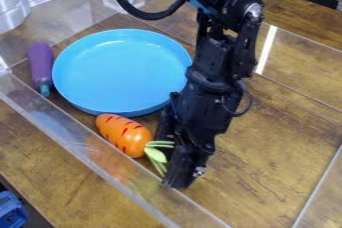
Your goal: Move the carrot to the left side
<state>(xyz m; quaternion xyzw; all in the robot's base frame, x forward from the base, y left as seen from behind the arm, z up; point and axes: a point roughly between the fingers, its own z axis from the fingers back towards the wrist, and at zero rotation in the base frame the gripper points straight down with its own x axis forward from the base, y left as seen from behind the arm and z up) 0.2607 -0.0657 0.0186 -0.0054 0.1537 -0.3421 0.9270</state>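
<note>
The orange toy carrot point(123, 134) lies on the wooden table just below the blue plate point(116, 70), its light green leafy top point(158, 152) pointing right. My black gripper point(177, 157) reaches down at the carrot's leafy end, its fingers touching or closed on the green top; the jaws are too dark and hidden to read. The arm rises from there to the top of the view.
A purple eggplant point(42, 64) lies left of the plate by the clear wall. A clear plastic barrier point(80, 142) runs along the front and left sides of the work area. A strip of clear plastic point(269, 47) lies right of the arm.
</note>
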